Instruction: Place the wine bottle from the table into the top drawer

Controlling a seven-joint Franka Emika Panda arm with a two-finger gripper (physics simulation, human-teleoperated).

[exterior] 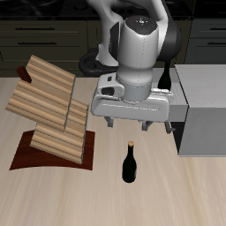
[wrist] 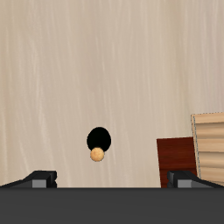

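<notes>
The wine bottle (exterior: 130, 164) stands upright on the bench (exterior: 53, 199), well back from its front edge, with bare wood all round it. That free footing probably suits a grab from above: in the wrist view the bottle (wrist: 99, 140) shows at a slant, a dark round body with the tan cork at its lower edge, so the arm hangs above it but not straight over it. The jaws (exterior: 126, 124) are spread wide, 2 fingers apart with nothing between them, and well above the cork.

From the bottle, the wooden rack (exterior: 51, 106) sits at about 10 o'clock on its red-brown base (wrist: 178, 161), nothing resting on its slats. At about 2 o'clock is the grey cabinet (exterior: 205, 124); its top drawer (exterior: 180, 99) looks pulled out toward the bench, though the arm hides most of it and I cannot tell all that is inside. A 2nd dark bottle (exterior: 164, 76) stands in that drawer, behind the arm.
</notes>
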